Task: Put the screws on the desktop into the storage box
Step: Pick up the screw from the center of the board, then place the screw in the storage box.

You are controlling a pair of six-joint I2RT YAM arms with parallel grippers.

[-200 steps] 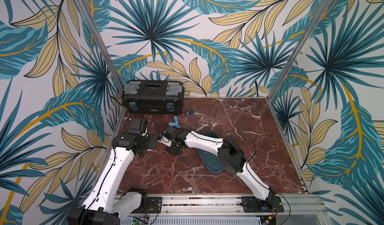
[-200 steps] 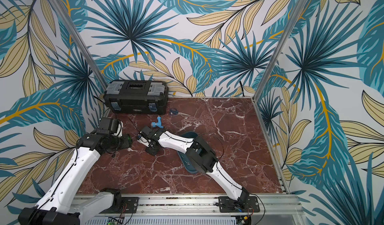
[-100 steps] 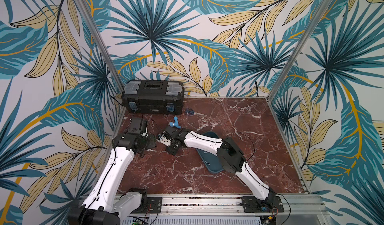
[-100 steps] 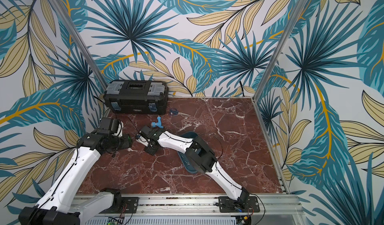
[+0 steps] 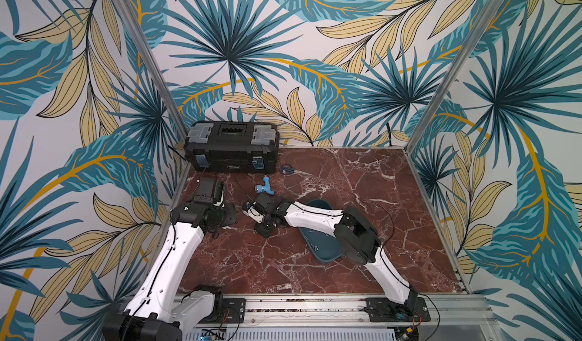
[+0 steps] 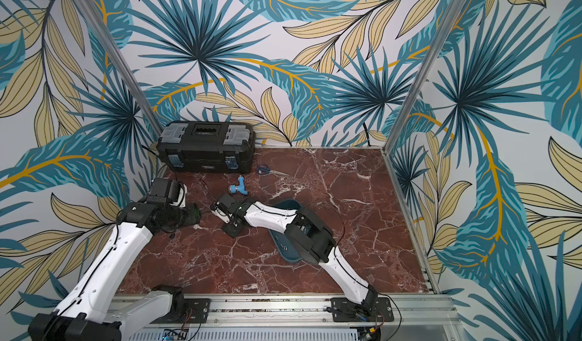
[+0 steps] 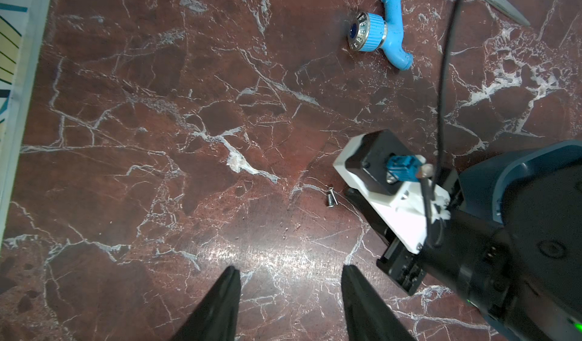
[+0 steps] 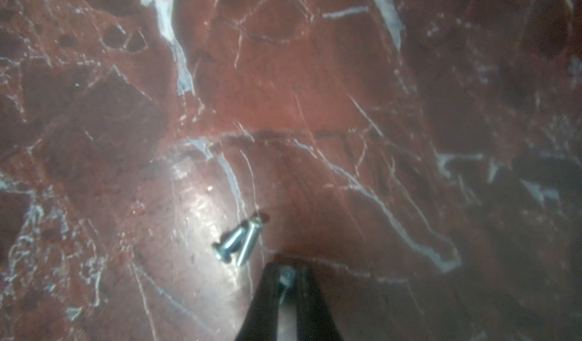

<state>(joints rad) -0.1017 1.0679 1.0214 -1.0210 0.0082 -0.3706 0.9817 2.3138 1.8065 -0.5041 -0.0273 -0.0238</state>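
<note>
- Your right claw [image 8: 286, 271] is pinched almost shut. Its tips have hold of a single screw [image 8: 287, 277], whose head shows between them, low over the table [image 8: 283, 87].
- Just past those tips, two more screws [image 8: 237, 241] lie loose on the table. They lie side by side and touching, a little to one side of the claw's line, and neither is gripped.
- Your left claw [image 7: 291, 279] stands open over bare table, with nothing between its fingers [image 7: 231, 292].
- In the left wrist view that loose pair [image 7: 330, 198] lies ahead of the left claw and apart from it. It is just beside the right arm's wrist camera [image 7: 371, 159].
- The storage box [image 5: 324, 254] sits on the table under the right arm's forearm and elbow, off to the side of the right claw and not touching it.
- In both top views the screws in the box [image 5: 315, 247] show only as small pale marks on its floor, too small for you to count.
- The blue pipe fitting [image 7: 378, 33] and the scissors [image 7: 497, 3] lie farther out, toward the black toolbox [image 5: 231, 147] in the back left corner.
</note>
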